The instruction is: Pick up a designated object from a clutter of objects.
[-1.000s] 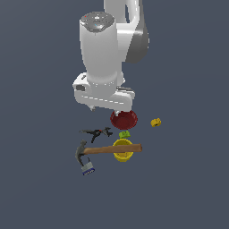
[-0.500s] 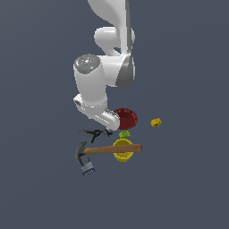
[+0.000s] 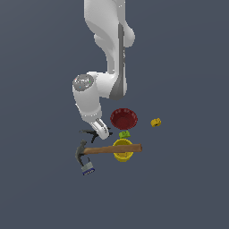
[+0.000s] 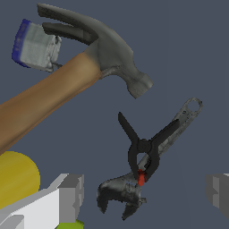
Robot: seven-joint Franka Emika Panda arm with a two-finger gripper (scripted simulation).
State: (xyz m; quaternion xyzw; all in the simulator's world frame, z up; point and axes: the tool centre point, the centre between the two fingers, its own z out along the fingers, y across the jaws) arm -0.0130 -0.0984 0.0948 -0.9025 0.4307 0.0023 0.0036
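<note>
Jaws [image 4: 142, 197] spread wide, empty, around black clamp [image 4: 144, 150]

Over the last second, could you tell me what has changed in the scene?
The arm swung down toward the exterior view's left, bringing the gripper low over the black clamp. Nothing was grasped. The hammer, wrench, red bowl and padlock stayed put.

smooth white rounded arm [image 3: 106, 53] with dark grey seams, a silver-capped joint, blocky grey-tipped gripper [image 4: 143, 197].

Arm swung lower, hand [image 3: 103, 132] now beside black clamp [image 3: 91, 133] (fingers apart), red bowl [image 3: 124, 118] uncovered
</note>
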